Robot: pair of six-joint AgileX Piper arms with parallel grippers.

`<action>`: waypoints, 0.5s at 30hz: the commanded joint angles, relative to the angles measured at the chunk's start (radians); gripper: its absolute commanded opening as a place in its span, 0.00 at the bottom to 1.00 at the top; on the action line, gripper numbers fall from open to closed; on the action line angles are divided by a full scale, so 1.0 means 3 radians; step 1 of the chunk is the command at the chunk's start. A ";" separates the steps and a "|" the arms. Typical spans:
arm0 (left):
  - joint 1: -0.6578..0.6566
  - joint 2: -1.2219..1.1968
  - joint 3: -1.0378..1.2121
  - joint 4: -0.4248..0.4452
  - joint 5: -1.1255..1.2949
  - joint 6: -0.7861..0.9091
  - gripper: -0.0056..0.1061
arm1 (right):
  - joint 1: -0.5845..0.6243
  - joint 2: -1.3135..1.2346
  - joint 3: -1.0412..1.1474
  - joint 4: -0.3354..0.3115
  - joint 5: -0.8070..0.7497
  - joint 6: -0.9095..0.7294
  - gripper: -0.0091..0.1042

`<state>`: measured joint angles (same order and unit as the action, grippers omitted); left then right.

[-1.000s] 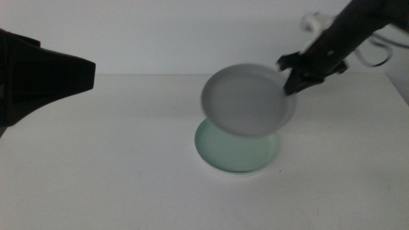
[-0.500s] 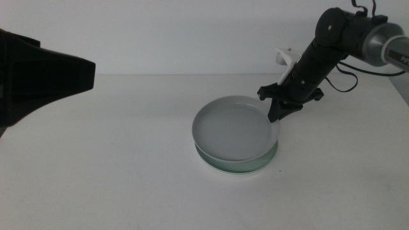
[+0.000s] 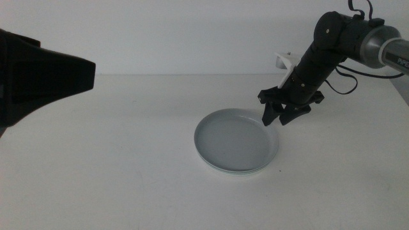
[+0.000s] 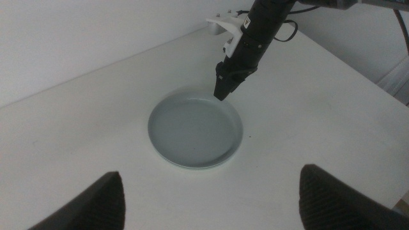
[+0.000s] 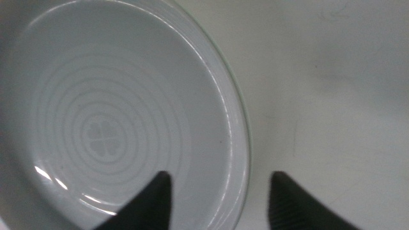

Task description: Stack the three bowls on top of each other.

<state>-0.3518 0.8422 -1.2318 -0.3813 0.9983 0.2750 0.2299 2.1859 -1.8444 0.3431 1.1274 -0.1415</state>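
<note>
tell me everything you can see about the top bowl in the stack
The top bowl is a shallow, pale grey-white round dish with a low rim, glossy like glazed ceramic, with concentric rings and a clover mark inside. It sits level, nested on a mint green bowl near the table's middle. The right claw hovers open over its rim, apparently not touching.

Bowl (image 3: 233, 137) atop another bowl (image 3: 238, 171)
</note>
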 commanded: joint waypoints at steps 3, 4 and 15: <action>0.0001 -0.0002 -0.0076 -0.0121 -0.0222 -0.0027 0.86 | -0.0054 -0.0435 -0.0104 0.0070 -0.0177 -0.0003 0.57; 0.0001 -0.0002 -0.0076 -0.0121 -0.0222 -0.0027 0.86 | -0.0079 -0.0514 -0.0104 0.0070 -0.0216 -0.0003 0.59; 0.0001 -0.0002 -0.0076 -0.0121 -0.0222 -0.0027 0.86 | -0.0169 -0.1525 -0.0104 -0.0122 -0.0200 0.0011 0.60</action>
<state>-0.3518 0.8422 -1.2318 -0.3813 0.9982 0.2750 0.1873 1.8220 -1.8444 0.3058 1.0939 -0.1374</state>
